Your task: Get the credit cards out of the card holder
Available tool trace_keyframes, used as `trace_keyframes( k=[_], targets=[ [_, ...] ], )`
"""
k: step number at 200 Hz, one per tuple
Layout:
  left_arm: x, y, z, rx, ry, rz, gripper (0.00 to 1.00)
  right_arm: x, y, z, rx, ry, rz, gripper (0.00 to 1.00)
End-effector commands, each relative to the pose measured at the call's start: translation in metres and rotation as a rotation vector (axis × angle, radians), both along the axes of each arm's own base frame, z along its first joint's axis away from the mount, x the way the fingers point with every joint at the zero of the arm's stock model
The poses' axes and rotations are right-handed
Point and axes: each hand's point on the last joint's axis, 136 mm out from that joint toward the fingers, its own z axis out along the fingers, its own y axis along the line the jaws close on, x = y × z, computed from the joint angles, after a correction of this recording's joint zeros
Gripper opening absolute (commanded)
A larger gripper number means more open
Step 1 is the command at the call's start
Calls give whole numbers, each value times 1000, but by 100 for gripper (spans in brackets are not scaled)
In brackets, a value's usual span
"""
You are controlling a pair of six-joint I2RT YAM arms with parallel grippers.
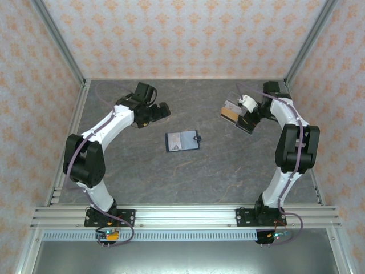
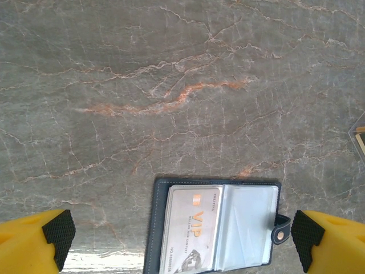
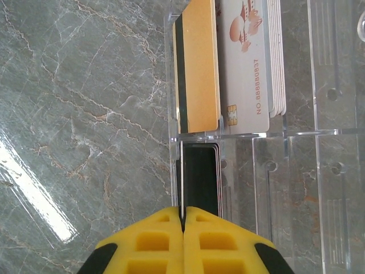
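Veined grey stone table [image 1: 217, 171] bears open navy card holder [image 1: 182, 141]; left hand [image 2: 182, 234] spread empty, right hand [image 3: 183, 228] seemingly pinching thin dark card [image 3: 199, 180].

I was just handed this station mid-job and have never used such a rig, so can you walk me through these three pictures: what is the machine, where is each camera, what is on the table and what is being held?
The machine is two white robot arms bolted at the near edge of a grey marble-look table. The overhead picture comes from a fixed camera above and behind them; the other two come from cameras on the wrists, looking past each arm's yellow fingers.

In the middle lies the card holder, open, with a pale VIP card in its left panel. The left gripper hangs open above it, one finger on each side, holding nothing.

At the far right stands a clear plastic box with cards on edge in it, an orange card in front. The right gripper is shut on a thin dark card at the box's edge.
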Motion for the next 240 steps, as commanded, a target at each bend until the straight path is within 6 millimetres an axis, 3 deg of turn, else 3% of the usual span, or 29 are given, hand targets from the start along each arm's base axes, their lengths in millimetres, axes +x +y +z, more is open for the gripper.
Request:
trace_keyframes(
  k=[1,147,240],
  targets=[
    [4,2,6,-14,5,10,100,7,0,-2,-6,-9,35,1],
    [5,-3,-2,-31,31,1,100,15,-4,-14,-30,-32,43,9],
    [1,-1,0,-30,29,-5,100,10,-4,1,-37,-73,36,16]
  ],
)
